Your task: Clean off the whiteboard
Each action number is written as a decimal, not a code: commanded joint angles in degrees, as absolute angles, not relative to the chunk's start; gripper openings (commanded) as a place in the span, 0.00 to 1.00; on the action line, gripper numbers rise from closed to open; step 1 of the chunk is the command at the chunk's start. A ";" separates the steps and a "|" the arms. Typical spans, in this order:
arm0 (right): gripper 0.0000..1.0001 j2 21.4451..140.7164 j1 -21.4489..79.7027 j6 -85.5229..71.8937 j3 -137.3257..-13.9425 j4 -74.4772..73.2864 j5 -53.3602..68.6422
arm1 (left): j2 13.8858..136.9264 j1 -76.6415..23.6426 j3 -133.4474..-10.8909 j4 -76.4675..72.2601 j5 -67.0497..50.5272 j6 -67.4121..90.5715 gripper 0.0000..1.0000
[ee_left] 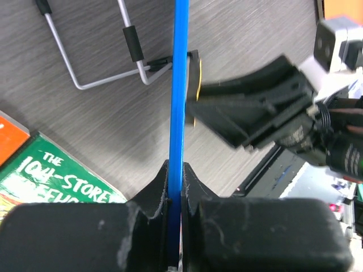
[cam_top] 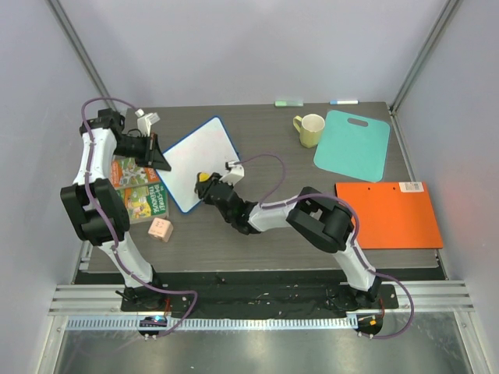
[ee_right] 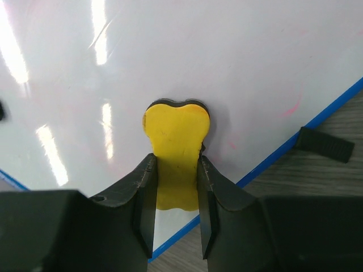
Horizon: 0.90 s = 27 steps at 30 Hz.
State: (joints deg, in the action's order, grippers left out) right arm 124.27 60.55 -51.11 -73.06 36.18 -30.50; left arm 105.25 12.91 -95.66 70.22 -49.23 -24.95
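The whiteboard (cam_top: 201, 156), white with a thin blue rim, lies tilted at the table's centre-left. My left gripper (cam_top: 161, 161) is shut on its left edge. In the left wrist view the blue rim (ee_left: 181, 85) runs edge-on between the closed fingertips of the left gripper (ee_left: 176, 173). My right gripper (cam_top: 209, 187) is shut on a yellow eraser (cam_top: 204, 178), which presses on the board near its lower right edge. In the right wrist view the eraser (ee_right: 177, 127) sits between the fingers of the right gripper (ee_right: 177, 170) against the whiteboard (ee_right: 227, 56). Faint pink smudges (ee_right: 292, 107) remain near the rim.
A cream mug (cam_top: 310, 130) and a teal cutting board (cam_top: 355, 144) sit at the back right. An orange folder (cam_top: 386, 214) lies right of my right arm. Picture books (cam_top: 136, 191) and a small pink block (cam_top: 160, 229) are at the left. A wire stand (ee_left: 96, 51) shows under the board.
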 commanded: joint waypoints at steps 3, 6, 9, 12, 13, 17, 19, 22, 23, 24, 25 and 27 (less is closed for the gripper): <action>0.01 129.73 67.94 -54.14 -75.76 33.22 -16.08 | 103.36 10.90 -96.77 72.51 -55.72 -23.29 0.00; 0.01 128.50 67.85 -54.49 -74.27 33.66 -17.74 | 103.10 10.99 -96.68 72.42 -55.28 -23.20 0.00; 0.01 126.31 66.36 -54.23 -72.51 33.75 -20.21 | 102.75 10.99 -96.42 72.33 -54.85 -23.38 0.00; 0.01 122.98 64.00 -53.00 -71.63 33.49 -20.57 | 101.87 10.99 -95.45 71.72 -54.32 -23.38 0.00; 0.01 121.92 63.29 -52.13 -71.28 33.40 -20.91 | 101.34 10.99 -95.10 71.46 -53.88 -23.47 0.00; 0.01 114.71 60.91 -49.14 -67.78 32.96 -24.68 | 100.46 11.34 -93.26 70.23 -53.70 -23.29 0.00; 0.01 111.73 58.55 -48.34 -66.89 32.08 -25.75 | 100.28 11.95 -92.99 69.79 -53.79 -23.20 0.00; 0.01 110.31 54.69 -46.50 -67.41 30.15 -25.75 | 100.37 12.22 -92.90 69.79 -54.23 -23.20 0.00; 0.01 110.04 53.80 -45.80 -67.76 30.15 -26.10 | 100.28 12.30 -92.99 69.79 -54.14 -23.12 0.00; 0.01 109.87 53.18 -44.22 -68.37 29.19 -26.80 | 100.37 12.39 -93.08 69.79 -54.14 -23.20 0.00; 0.01 109.69 51.78 -43.60 -68.99 28.48 -26.89 | 100.28 12.39 -92.99 69.79 -54.23 -23.29 0.00; 0.01 110.21 50.37 -42.28 -70.83 27.78 -26.20 | 100.20 12.57 -92.99 69.70 -54.23 -23.29 0.00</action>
State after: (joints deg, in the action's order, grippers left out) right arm 112.44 53.10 -46.87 -67.16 29.56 -24.49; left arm 103.22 12.29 -93.01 68.55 -50.30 -24.12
